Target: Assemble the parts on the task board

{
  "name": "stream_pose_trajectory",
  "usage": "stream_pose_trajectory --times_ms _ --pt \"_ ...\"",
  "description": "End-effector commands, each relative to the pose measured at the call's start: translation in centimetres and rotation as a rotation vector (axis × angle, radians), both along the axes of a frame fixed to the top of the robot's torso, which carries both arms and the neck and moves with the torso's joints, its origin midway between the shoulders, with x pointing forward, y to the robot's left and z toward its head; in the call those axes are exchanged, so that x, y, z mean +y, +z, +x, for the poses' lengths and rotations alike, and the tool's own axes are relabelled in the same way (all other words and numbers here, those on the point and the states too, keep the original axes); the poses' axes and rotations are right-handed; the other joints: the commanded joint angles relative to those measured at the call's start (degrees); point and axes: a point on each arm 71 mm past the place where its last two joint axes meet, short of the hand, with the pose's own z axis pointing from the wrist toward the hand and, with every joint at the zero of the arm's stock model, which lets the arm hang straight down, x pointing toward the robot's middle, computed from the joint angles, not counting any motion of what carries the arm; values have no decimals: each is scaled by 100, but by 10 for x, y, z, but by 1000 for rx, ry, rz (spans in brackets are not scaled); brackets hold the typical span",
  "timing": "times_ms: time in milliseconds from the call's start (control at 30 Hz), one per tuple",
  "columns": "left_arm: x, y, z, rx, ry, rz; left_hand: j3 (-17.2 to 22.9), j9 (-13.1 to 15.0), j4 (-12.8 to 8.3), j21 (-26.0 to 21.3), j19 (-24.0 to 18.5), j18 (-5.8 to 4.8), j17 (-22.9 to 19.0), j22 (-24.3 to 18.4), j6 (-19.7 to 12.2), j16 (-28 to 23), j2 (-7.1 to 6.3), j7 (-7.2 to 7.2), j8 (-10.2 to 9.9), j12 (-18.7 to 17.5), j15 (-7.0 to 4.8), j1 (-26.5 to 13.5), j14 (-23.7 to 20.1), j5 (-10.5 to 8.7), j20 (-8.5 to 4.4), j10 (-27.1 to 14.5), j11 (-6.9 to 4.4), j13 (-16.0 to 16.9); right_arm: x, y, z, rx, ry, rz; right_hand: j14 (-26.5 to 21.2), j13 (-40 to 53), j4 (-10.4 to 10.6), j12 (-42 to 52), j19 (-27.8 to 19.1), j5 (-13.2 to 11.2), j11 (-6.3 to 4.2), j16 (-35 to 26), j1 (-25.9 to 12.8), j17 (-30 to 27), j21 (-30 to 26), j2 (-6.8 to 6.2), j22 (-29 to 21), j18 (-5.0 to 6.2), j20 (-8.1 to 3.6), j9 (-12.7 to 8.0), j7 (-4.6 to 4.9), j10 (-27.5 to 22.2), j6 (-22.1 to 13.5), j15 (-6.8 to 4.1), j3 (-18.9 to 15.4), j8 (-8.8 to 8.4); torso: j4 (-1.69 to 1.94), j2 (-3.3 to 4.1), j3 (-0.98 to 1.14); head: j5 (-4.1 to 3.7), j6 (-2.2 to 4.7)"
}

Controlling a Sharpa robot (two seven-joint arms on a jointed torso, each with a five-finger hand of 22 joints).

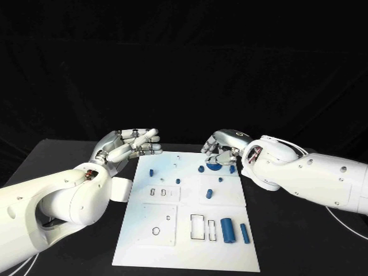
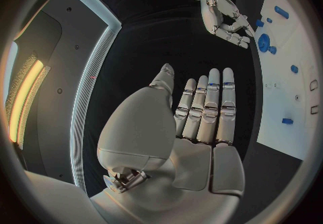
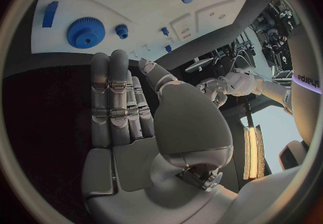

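The white task board point(image 1: 184, 244) lies lengthwise in the middle of the table. A blue gear point(image 1: 213, 167) sits near its far right corner, with small blue pegs point(image 1: 200, 169) beside it. My right hand point(image 1: 221, 148) hovers just above the gear point(image 3: 85, 32), fingers partly curled, holding nothing. My left hand point(image 1: 134, 145) floats beside the board's far left corner, fingers stretched out and empty point(image 2: 202, 111). A thick blue cylinder point(image 1: 228, 230) and a thin one point(image 1: 244, 233) lie near the board's front right.
More blue pieces lie on the board: a peg point(image 1: 151, 171) at the far left and a short cylinder point(image 1: 208, 194) in the middle. Several outlined slots point(image 1: 197, 226) mark the near half. Black table surrounds the board.
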Motion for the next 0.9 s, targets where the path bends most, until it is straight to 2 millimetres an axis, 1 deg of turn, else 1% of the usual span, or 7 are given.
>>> stream_pose_trajectory --times_ms 33,133,300,533,600,733,900 --pt "-5 4 -3 -7 -39 -12 -4 -6 -29 27 32 30 5 -1 31 -27 -12 -3 -16 -26 4 27 -9 -22 6 29 -1 0 4 -5 1 -26 -11 -139 279 66 112 53 313 14 11 1160 -24 1118 809 -84 1057 -190 4 15 -44 -62 14 -32 43 -36 32 162 -28 -9 12" --pt "-5 5 -4 -7 -40 -12 -7 -8 -34 27 34 30 6 -3 31 -40 -9 -2 -21 -34 7 28 -16 -22 5 27 1 -1 8 -8 0 -16 -6 -161 259 119 213 75 486 10 12 1980 -15 1910 1350 -137 1772 -282 16 24 -41 -127 -10 -21 97 -57 30 198 -36 -31 12" --pt "-5 5 -4 -7 -40 -12 -15 -11 -38 27 37 29 6 -7 31 -66 -4 2 -31 -49 13 23 -32 -22 3 23 5 -4 10 -12 0 -5 -7 -191 234 177 320 102 668 7 35 2662 22 2568 1857 -188 2473 -372 36 40 -38 -196 -19 4 154 -61 22 229 -39 -35 -8" --pt "-5 6 -5 -7 -43 -13 -20 -12 -41 28 40 28 7 -8 31 -80 -1 4 -36 -56 17 20 -42 -22 2 22 8 -5 11 -16 1 3 -12 -212 234 202 382 107 757 13 49 2974 41 2866 2082 -211 2793 -418 58 49 -29 -248 -16 13 178 -59 39 248 -47 -58 -3" --pt "-5 6 -5 -6 -44 -13 -25 -14 -43 29 43 28 7 -10 30 -95 2 7 -43 -66 20 16 -50 -22 1 19 11 -7 11 -17 1 5 -11 -216 237 208 396 111 777 14 50 3038 44 2926 2127 -216 2858 -426 61 51 -29 -251 -18 15 183 -60 42 248 -44 -56 -6" --pt "-5 6 -5 -4 -44 -12 -31 -16 -44 29 46 28 8 -12 27 -106 4 10 -49 -75 23 11 -55 -22 0 13 14 -9 13 -18 1 7 -9 -219 244 215 411 117 808 20 50 3129 55 3018 2189 -213 2948 -440 64 52 -29 -253 -21 17 196 -61 37 257 -48 -55 -3" --pt "-5 6 -5 -3 -45 -12 -35 -18 -45 30 47 28 9 -13 25 -115 6 13 -55 -83 25 8 -58 -22 0 8 17 -10 15 -19 3 7 -13 -220 257 225 435 126 885 24 55 3286 77 3177 2320 -201 3144 -472 70 56 -24 -252 -20 18 233 -61 52 267 -52 -68 -4"
